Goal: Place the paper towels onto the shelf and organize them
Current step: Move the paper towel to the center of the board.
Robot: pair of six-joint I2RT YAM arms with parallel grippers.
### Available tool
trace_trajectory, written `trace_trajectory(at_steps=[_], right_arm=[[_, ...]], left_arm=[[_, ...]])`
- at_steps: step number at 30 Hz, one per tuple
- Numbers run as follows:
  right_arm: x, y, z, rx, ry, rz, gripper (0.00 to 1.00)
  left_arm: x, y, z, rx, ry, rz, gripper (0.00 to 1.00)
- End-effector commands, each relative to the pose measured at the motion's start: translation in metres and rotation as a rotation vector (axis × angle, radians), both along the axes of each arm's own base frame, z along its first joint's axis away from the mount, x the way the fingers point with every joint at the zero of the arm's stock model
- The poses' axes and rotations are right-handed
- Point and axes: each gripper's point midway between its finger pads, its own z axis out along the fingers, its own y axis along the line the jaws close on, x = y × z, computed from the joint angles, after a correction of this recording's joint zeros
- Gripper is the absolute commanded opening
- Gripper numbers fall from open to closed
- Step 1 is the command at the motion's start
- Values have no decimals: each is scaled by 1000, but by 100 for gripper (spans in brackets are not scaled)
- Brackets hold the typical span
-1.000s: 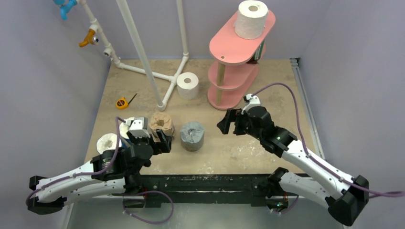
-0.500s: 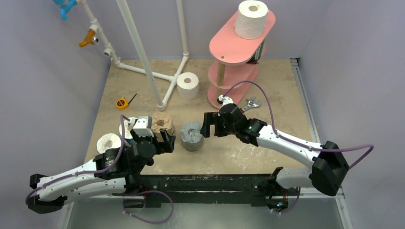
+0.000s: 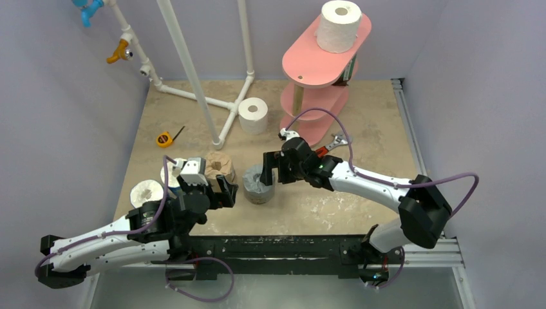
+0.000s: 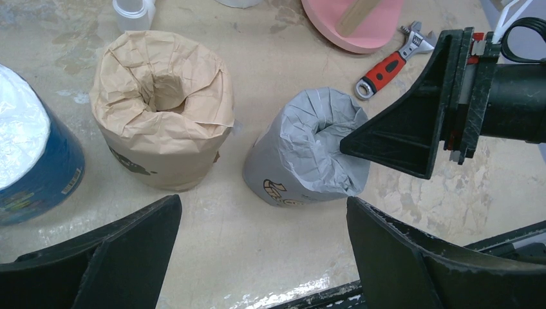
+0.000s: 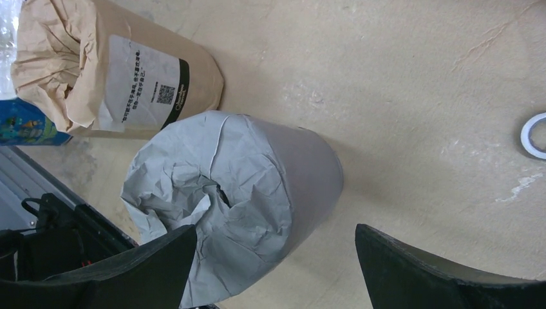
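Note:
A grey roll [image 3: 258, 183] stands on the floor beside a tan roll [image 3: 219, 168]. My right gripper [image 3: 270, 168] is open and hovers at the grey roll [image 5: 244, 212], one finger over its crumpled top and the other off to its side. My left gripper [image 3: 219, 191] is open and empty, just in front of the tan roll [image 4: 164, 109] and the grey roll [image 4: 309, 151]. A blue-wrapped roll [image 4: 32, 161] and a white roll [image 3: 147, 192] stand to the left. The pink shelf [image 3: 315, 71] holds a white roll [image 3: 339, 26] on its top board. Another white roll [image 3: 254, 114] stands by the pipe frame.
A red-handled wrench [image 3: 328, 145] lies by the shelf's foot. A yellow tape measure [image 3: 165, 138] lies at the left. The white pipe frame [image 3: 193, 71] stands at the back left. Pale lavender walls close in both sides.
My right arm has swung left from the shelf's foot to the grey roll, still open. The wrench it covered now shows. My left arm has barely moved.

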Motion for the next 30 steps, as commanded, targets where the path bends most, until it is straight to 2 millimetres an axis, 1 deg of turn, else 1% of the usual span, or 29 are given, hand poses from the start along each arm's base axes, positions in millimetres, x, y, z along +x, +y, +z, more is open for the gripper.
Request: trace_trajectory(at_steps=[1, 6, 10, 16, 25, 29, 30], right_arm=[[2, 19, 22, 37, -42, 46, 94], [0, 25, 13, 8, -26, 61, 93], [6, 24, 8, -11, -34, 39, 92], [10, 21, 0, -37, -37, 19, 86], [9, 22, -6, -46, -27, 20, 72], [10, 22, -5, -47, -30, 19, 58], [10, 22, -6, -50, -28, 20, 57]], left_arm=[[1, -5, 3, -21, -10, -5, 99], [2, -6, 1, -18, -7, -7, 99], [1, -7, 0, -17, 1, -9, 99], [0, -6, -4, -22, 11, -5, 99], [-1, -6, -7, -21, 14, -5, 99], [-1, -6, -7, -22, 14, -5, 99], [-1, -6, -7, -22, 15, -5, 99]])
